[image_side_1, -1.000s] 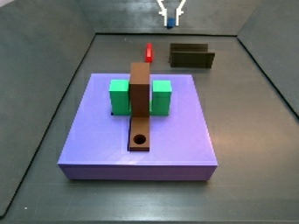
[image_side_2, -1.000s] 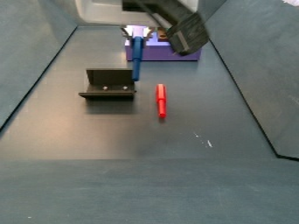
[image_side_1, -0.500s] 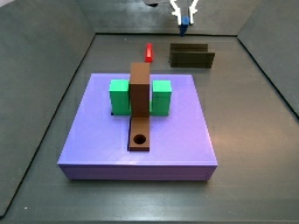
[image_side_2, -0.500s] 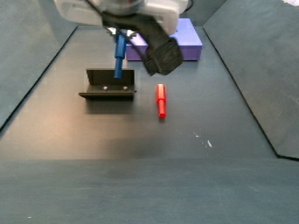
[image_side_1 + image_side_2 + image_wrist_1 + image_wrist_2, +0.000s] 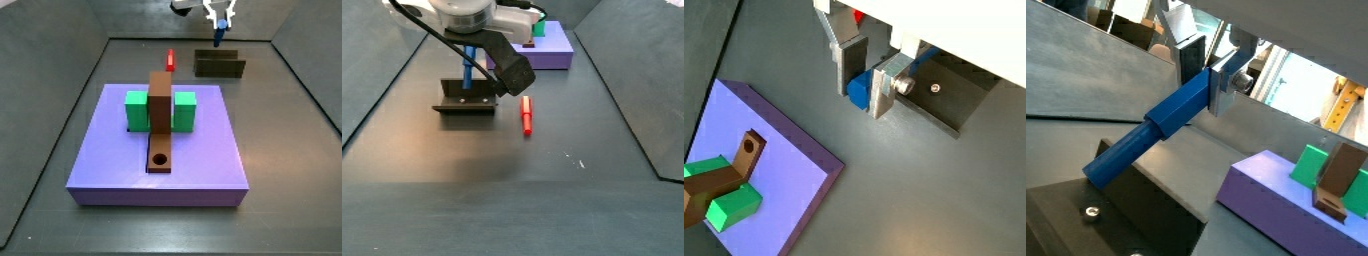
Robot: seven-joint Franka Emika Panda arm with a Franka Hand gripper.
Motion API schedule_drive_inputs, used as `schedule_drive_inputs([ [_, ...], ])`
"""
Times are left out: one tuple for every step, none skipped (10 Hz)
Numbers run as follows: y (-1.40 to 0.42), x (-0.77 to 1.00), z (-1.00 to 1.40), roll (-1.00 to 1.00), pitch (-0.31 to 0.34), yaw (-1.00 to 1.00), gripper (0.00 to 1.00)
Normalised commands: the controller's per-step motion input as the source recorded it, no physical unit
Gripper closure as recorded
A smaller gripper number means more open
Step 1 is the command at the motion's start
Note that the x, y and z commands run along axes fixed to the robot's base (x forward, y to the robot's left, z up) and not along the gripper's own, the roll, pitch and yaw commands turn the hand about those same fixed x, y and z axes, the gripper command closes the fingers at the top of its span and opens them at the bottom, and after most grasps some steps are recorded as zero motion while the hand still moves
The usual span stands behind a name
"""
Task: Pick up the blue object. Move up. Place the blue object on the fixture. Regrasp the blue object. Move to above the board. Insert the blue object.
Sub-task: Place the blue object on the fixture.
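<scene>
One blue object hangs clamped in the hand above the fixture.

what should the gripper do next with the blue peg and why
Probably ease straight down a little, then open. The gripper holds the blue peg hanging over the fixture, its lower end at or just above the trough; in a wrist view the peg points toward the fixture.
</scene>
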Motion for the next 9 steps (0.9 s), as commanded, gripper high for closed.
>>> schedule_drive_inputs([
  [0.00, 0.19, -0.43, 0.53, 0.000, 0.00, 1.00],
  [0.00, 0.00, -0.33, 0.36, -0.011, 0.00, 1.00],
  [0.00, 0.00, -0.21, 0.00, -0.037, 0.00, 1.00],
  [0.00, 0.00, -0.16, -0.19, -0.066, 0.00, 1.00],
  [0.00, 0.01, -0.17, -0.28, -0.117, 0.00, 1.00],
  [0.00, 0.15, -0.23, -0.14, -0.103, 0.10, 1.00],
  [-0.04, 0.30, -0.22, 0.00, -0.009, 0.34, 1.00],
  [0.00, 0.25, -0.22, 0.00, 0.000, 0.31, 1.00],
  [0.00, 0.17, -0.14, 0.00, 0.000, 0.27, 1.00],
])
